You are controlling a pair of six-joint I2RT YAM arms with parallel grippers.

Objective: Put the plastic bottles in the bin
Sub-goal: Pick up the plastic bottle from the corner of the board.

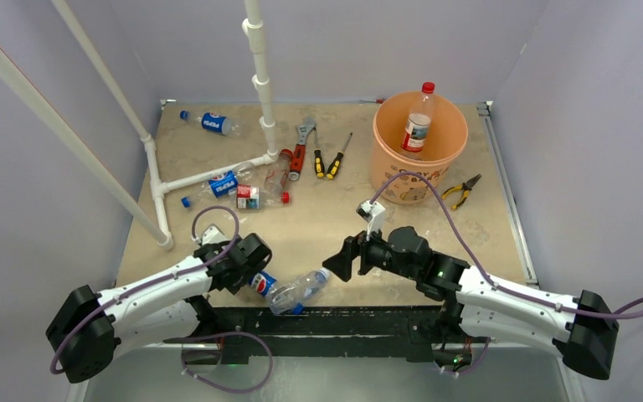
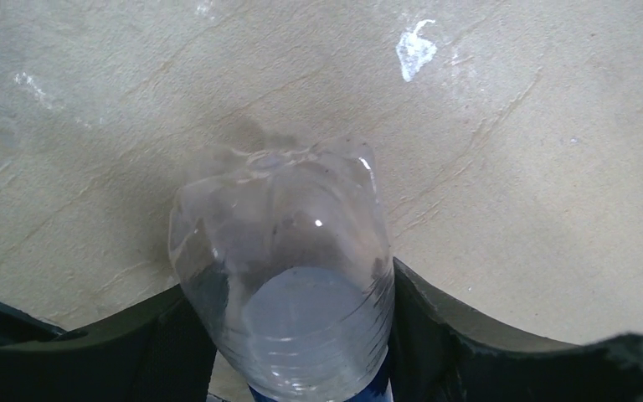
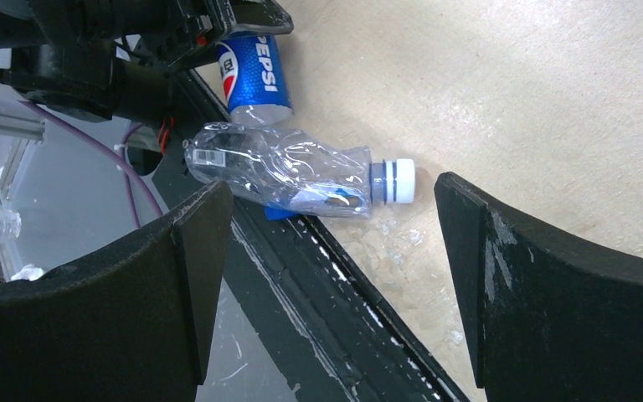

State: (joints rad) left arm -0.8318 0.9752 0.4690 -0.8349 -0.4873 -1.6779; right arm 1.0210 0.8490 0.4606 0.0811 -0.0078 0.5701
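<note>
The worktop is a pale beige board, scratched and with some white marks. Plain light walls close it in, and a white pipe frame stands on its far left part. At the near edge the left tool is closing around a Pepsi bottle, whose clear body sticks out between the black fingers. Just beside it lies a crushed clear bottle with a white cap. The right tool is released, jaws wide apart, near this cap. The orange bin stands near the far right corner, with a red-capped bottle inside it.
</note>
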